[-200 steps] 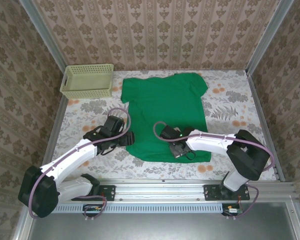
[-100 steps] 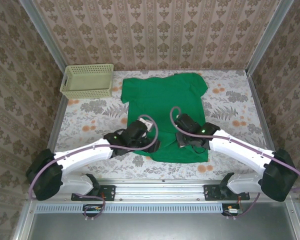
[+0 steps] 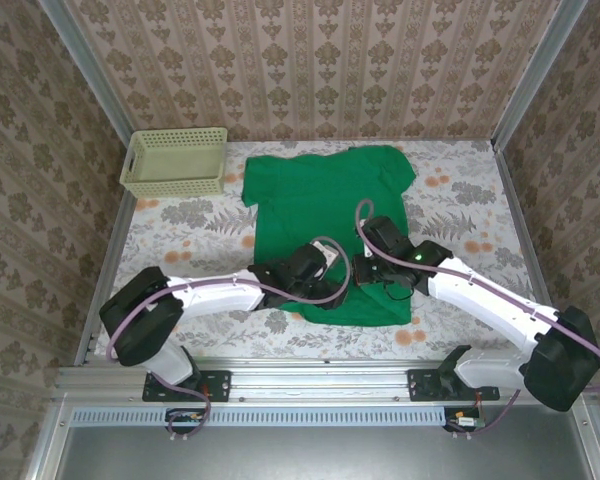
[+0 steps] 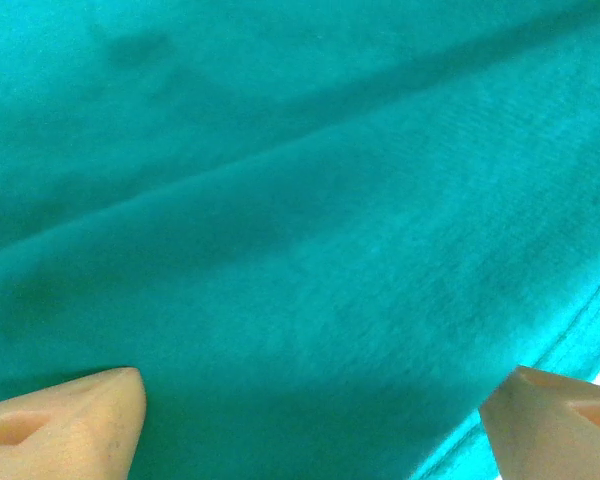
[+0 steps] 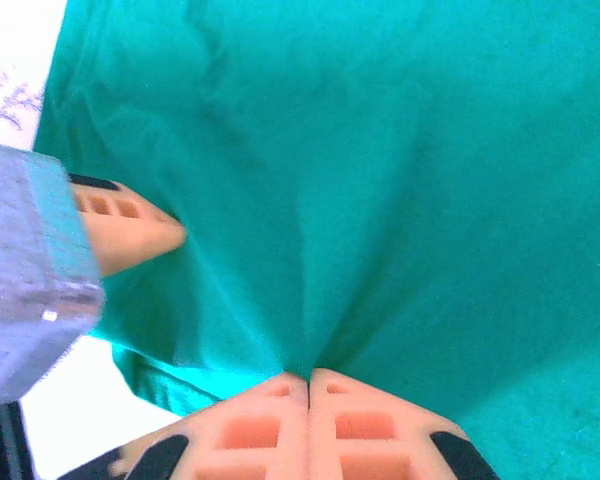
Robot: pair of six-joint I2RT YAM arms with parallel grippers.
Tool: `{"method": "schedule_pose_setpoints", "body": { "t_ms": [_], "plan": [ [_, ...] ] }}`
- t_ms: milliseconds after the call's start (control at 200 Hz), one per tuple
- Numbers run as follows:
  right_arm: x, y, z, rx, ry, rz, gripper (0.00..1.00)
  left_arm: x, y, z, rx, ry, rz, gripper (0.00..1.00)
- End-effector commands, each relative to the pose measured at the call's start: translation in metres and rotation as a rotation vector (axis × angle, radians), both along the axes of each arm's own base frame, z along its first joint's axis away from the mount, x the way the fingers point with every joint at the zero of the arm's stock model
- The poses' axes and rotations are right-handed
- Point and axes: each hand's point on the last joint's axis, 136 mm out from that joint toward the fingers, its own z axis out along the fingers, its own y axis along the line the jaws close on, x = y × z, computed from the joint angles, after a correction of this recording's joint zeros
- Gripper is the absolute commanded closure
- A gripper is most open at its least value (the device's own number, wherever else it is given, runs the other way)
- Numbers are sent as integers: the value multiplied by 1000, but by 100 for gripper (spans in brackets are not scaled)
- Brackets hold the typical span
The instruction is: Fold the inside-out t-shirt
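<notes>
No legible text, labels, nos. or signs anywhere.

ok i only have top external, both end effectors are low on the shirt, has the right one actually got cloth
observer: yes, in the right wrist view the right end effector has its fingertips shut on a pinch of the t-shirt, creases fanning out from it
operator: and the left one
observer: open, its wrist view has the left end effector with fingers wide apart over flat cloth
operator: near an edge
observer: yes, the hem runs close by one finger
</notes>
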Motion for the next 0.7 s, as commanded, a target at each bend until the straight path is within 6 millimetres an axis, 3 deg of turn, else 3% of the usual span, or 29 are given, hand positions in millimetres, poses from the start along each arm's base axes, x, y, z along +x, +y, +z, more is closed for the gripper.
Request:
{"method": "schedule_pose_setpoints", "body": {
  "t_ms": [0, 70, 275, 390, 580, 695],
  "plan": [
    [3, 7, 15, 102, -19, -12, 100, 11, -17, 16, -46, -45, 7, 15],
    [4, 3, 16, 97, -25, -20, 100, 17, -13, 14, -28, -53, 35, 26],
    [3, -12, 2, 42, -19, -55, 97, 27, -9, 28, -35, -69, 70, 78],
    [1, -15, 0, 50, -30, -61, 94, 31, -9, 37, -40, -71, 83, 100],
    [-11, -30, -5, -41, -145, -95, 70, 39, -10, 66, -131, -25, 86, 100],
    [-30, -21, -13, 4, -218, -69, 63, 42, -9, 80, -168, -12, 74, 100]
  ]
}}
